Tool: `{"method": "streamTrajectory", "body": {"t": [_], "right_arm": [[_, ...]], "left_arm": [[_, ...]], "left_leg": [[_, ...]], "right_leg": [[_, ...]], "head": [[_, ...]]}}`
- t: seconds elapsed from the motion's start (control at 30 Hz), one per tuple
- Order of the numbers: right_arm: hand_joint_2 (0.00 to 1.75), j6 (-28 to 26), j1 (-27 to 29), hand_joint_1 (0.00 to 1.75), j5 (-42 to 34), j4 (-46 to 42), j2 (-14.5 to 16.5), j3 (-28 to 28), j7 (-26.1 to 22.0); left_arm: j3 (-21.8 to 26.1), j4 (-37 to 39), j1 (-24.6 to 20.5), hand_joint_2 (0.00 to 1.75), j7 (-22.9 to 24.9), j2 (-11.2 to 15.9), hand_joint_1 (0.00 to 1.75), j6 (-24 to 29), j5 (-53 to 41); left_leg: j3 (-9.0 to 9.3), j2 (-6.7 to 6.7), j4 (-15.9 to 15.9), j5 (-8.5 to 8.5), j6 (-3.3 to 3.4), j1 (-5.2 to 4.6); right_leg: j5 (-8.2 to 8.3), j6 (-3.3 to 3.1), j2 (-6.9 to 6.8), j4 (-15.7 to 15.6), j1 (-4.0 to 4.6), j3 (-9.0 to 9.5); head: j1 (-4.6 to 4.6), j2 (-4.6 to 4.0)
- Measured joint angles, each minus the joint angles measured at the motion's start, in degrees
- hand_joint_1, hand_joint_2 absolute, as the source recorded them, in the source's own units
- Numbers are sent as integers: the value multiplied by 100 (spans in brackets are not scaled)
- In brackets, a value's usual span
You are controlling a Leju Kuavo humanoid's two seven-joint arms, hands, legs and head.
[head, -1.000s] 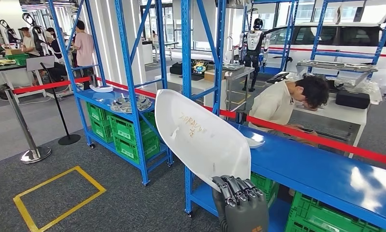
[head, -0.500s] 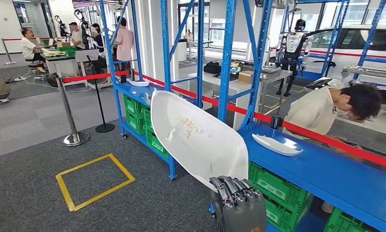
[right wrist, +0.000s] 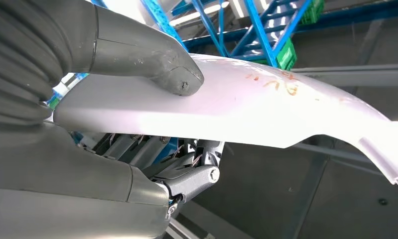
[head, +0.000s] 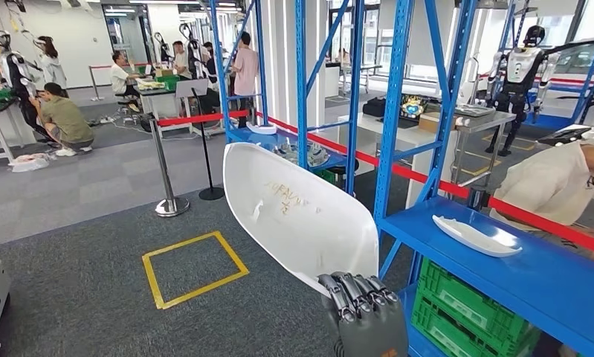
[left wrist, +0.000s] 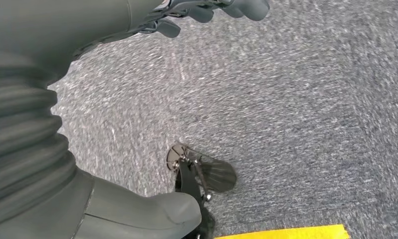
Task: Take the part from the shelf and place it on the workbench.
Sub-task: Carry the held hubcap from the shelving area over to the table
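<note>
From my head view, my right hand grips the lower end of a large white moulded plastic panel with orange handwriting on its inner face. Its long axis runs up and away from my hand toward the left, its hollow side facing back toward me. It hangs in the air over grey carpet, near the shelf's blue upright post. I judge the far tip could catch that post if I swing it, since the panel is long and held at one end only. A smaller white part lies on the blue shelf surface.

In my left wrist view, my left hand hangs over carpet with fingers curled inward and nothing in them.

In my right wrist view, my thick grey thumb presses on the panel's smooth outer face while darker fingers clamp underneath. The hold sits near the edge, so I think the glossy panel could slip or twist.
</note>
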Motion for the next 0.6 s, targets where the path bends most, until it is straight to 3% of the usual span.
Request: {"method": "streamTrajectory", "body": {"t": [0.07,0.13,0.17,0.2,0.23,0.3,0.33,0.37,0.43,0.5,0.57,0.6], "right_arm": [[175,14,-22,175,-1,1,-3,17,72],[175,32,-22,175,-1,5,-18,51,154],[175,46,-21,175,-1,8,-26,77,193],[175,62,-24,175,-1,8,-31,102,228],[175,78,-29,175,-1,8,-35,124,259],[175,93,-47,175,-1,7,-45,155,293],[175,95,-58,175,0,7,-54,168,300],[175,94,-68,175,0,7,-62,183,303],[175,93,-86,175,0,7,-73,213,303],[175,90,-109,175,0,7,-78,227,305],[175,90,-122,175,1,8,-99,240,306],[175,91,-119,175,1,8,-115,251,305]], "left_arm": [[3,2,-9,175,-4,-4,0,-1,-3],[3,3,-14,175,1,-7,0,-1,-11],[2,3,-10,175,7,-7,0,-1,-15],[3,3,-7,175,15,-6,0,-1,-18],[3,3,-4,175,21,-4,0,-1,-20],[4,2,-13,175,27,-1,0,-1,-20],[4,2,-19,175,27,-1,0,-1,-20],[4,2,-21,175,27,-1,0,-1,-20],[4,2,-13,175,27,-2,0,-1,-20],[4,2,-8,175,27,-5,0,-1,-20],[4,0,-26,175,27,-5,0,-1,-20],[4,-1,-35,175,27,-3,0,-1,-20]], "left_leg": [[-269,313,586,-341,-15,-18],[-557,426,1260,-630,-28,-18],[-591,442,1383,-641,-28,-17],[-516,462,1289,-553,-22,-19],[-340,511,994,-394,-7,-24],[77,744,249,-127,53,-61],[203,828,12,-69,90,-82],[255,869,-98,-60,124,-101],[255,755,-129,-41,185,-103],[274,640,-173,-6,247,-73],[279,527,-197,17,294,-41],[270,464,-195,21,306,-36]], "right_leg": [[14,-61,-141,-28,15,4],[6,-84,-291,-26,45,-2],[2,-89,-366,-24,55,-2],[-3,-91,-436,-20,63,-1],[-10,-87,-501,-13,69,3],[-39,-57,-617,17,92,7],[-54,-34,-665,31,107,7],[-63,-9,-715,40,119,8],[-76,44,-807,32,128,25],[-174,116,-659,150,106,-5],[-470,185,-339,707,66,-262],[-642,208,-244,1102,51,-461]], "head": [[-5,0],[-7,0],[-6,0],[-6,0],[-6,0],[-6,0],[-4,0],[-2,0],[1,1],[2,1],[4,1],[6,1]]}}
